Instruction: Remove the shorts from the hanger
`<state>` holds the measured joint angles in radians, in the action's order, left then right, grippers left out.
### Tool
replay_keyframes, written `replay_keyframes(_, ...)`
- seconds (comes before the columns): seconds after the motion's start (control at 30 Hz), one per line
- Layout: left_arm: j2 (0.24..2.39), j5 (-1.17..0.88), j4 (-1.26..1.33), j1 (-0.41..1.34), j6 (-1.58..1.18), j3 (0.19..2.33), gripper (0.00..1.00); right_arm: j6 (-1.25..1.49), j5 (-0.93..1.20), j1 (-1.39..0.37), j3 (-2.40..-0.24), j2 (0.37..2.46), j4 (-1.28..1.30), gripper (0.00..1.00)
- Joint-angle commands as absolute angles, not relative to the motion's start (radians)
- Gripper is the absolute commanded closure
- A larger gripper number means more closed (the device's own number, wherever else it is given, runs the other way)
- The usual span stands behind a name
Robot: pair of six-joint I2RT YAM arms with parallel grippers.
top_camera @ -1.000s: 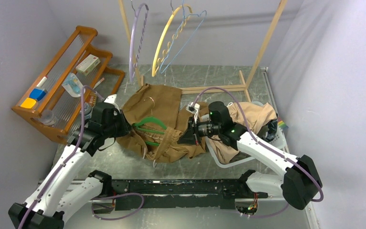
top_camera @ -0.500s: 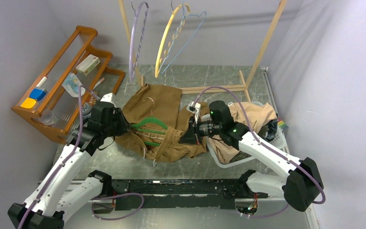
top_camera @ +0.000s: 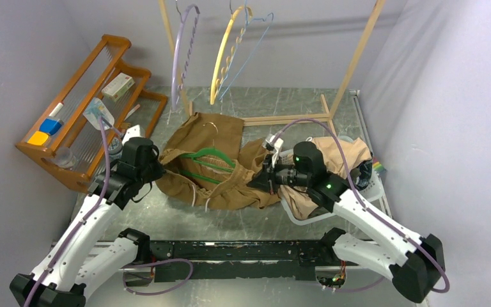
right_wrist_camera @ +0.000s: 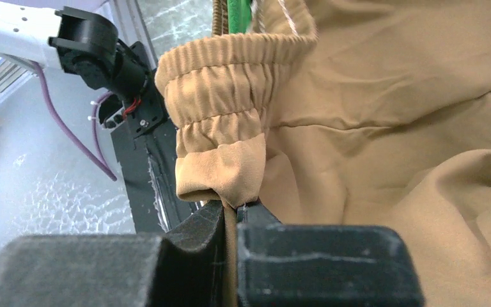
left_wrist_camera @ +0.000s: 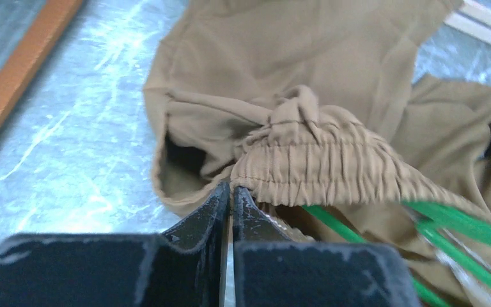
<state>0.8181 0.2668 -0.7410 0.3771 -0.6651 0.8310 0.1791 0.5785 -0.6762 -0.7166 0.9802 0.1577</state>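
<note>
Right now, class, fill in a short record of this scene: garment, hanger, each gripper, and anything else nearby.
Garment: tan shorts, crumpled on the table
Hanger: green hanger, inside the waistband
Left gripper: shut, tips at the waistband edge; hold unclear
Right gripper: shut on the waistband
Nearby: beige garment to the right

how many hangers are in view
4. Three hang on the wooden rack at the back: a purple hanger, a yellow hanger and a thin blue hanger. A green hanger lies in the tan shorts on the table. More may be hidden.
</note>
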Motion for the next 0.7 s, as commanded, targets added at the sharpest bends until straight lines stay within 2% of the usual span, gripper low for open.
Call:
replay_keyframes(0.0, 0.813, 0.484, -0.804, 0.378, -0.753, 0.81, 0.93, 0.144, 0.622, -0.676, -0.688, 0.908, 0.075, 1.0)
replay_keyframes(0.33, 0.827, 0.612, -0.805, 0.34, -0.744, 0.862, 0.93, 0.047, 0.875, -0.695, -0.806, 1.09, 0.319, 1.0)
replay_keyframes(0.5, 0.843, 0.607, -0.806, 0.306, -0.718, 0.845, 0.93, 0.061, 0.887, -0.698, -0.782, 0.977, 0.215, 1.0)
replay_keyframes(0.67, 0.844, 0.54, -0.791, 0.273, -0.723, 0.815, 0.93, 0.054, 0.788, -0.697, -0.723, 0.843, 0.155, 1.0)
